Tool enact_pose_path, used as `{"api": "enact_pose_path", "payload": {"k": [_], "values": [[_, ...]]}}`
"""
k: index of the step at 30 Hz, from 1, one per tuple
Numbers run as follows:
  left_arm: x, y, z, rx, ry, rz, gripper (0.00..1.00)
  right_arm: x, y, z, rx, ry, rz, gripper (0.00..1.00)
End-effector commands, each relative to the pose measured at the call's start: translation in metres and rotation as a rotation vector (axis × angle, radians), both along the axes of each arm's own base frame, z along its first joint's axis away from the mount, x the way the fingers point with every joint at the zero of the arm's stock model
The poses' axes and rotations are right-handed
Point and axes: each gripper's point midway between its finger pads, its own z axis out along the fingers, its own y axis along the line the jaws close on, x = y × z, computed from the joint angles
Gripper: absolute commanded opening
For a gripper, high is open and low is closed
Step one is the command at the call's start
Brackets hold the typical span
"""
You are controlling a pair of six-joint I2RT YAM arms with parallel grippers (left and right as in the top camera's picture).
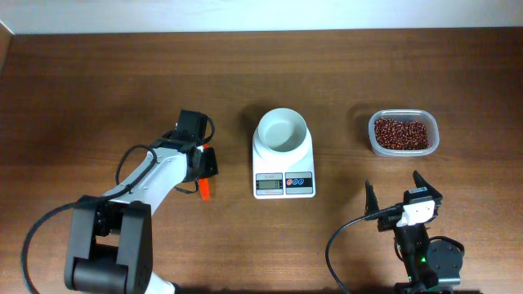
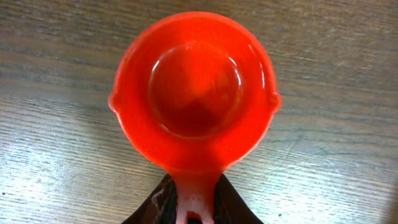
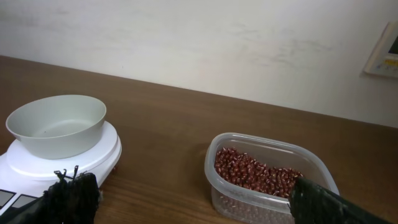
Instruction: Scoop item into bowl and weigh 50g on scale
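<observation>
Beans (image 1: 401, 132) lie in a heap in the clear tub (image 1: 436, 135). None are in the bowl (image 1: 282, 131) yet. The white bowl is empty and stands on top of the scale (image 1: 283, 184), in the middle of the worktop (image 1: 122, 82). From above, the tub is at about 3 o'clock from the scale and well apart from it.

My left jaws are squeezed on the handle of the red scoop (image 2: 194, 93). Its round cup faces up and has nothing in it. I cannot tell if the scoop rests on the wood or hangs just above it. It is at 9 o'clock from the scale, so the beans are on the other side.

My right jaws are wide apart and hold nothing. They hang at about 4 o'clock from the scale, with the tub at their 12 o'clock.

I think the step now is getting hold of the scoop. Next, I think the scoop must go across to the tub, dip into the beans and come up flat so none roll off. Then it must tip them into the bowl a few at a time. It is a long reach, so I must not bump the bowl or the scale on the way.
</observation>
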Motion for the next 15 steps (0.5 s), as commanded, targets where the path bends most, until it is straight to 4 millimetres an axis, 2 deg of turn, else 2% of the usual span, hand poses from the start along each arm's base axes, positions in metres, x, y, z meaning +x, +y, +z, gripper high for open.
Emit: {"api": "enact_pose_path", "payload": {"k": [1,9,15], "values": [[0.0168,-0.0019,0.0200,0.012,-0.063,-0.050,0.19,-0.0001,0.0002,-0.0024,-0.001,0.004,-0.001,0.99],[0.0173,-0.0019,0.0213,0.012,-0.063,-0.050,0.26,-0.0001,0.0002,-0.0024,-0.001,0.004,-0.001,0.99],[0.0136,-0.0015,0.0201,0.014,-0.047,-0.051,0.25,-0.0001,0.0002,-0.0024,-0.001,0.004,-0.001,0.99]]}}
